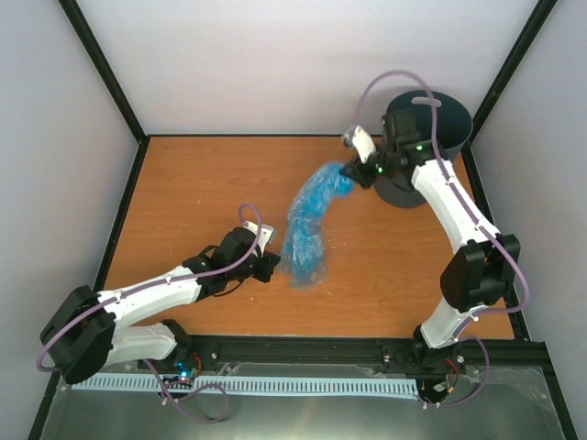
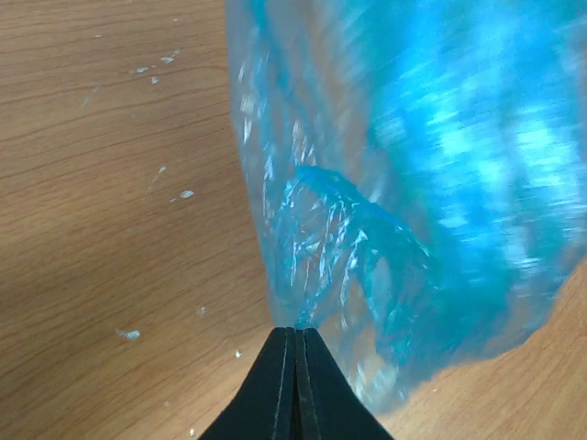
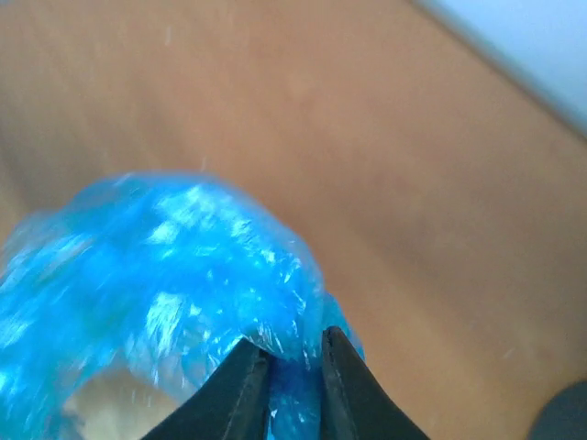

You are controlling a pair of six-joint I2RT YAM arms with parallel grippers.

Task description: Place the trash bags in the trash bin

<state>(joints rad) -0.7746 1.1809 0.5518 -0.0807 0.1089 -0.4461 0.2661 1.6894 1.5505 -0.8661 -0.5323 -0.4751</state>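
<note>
The light-blue translucent trash bag (image 1: pixel 308 225) hangs stretched in a band between my two grippers above the wooden table. My right gripper (image 1: pixel 353 172) is slightly open around the bag's upper bunched end, which shows between its fingers in the right wrist view (image 3: pixel 295 365). My left gripper (image 1: pixel 272 266) is shut, with the bag's lower edge pinched at its tip (image 2: pixel 295 332); the bag (image 2: pixel 404 183) fills the right of that view. The dark grey round trash bin (image 1: pixel 427 145) stands upright at the far right, just behind the right gripper, and looks empty.
The orange-brown table (image 1: pixel 202 192) is bordered by a black frame and pale walls on three sides. The bin stands near the back right corner. The right arm's purple cable (image 1: pixel 394 82) loops over the bin. Small white specks lie on the wood (image 2: pixel 138 335).
</note>
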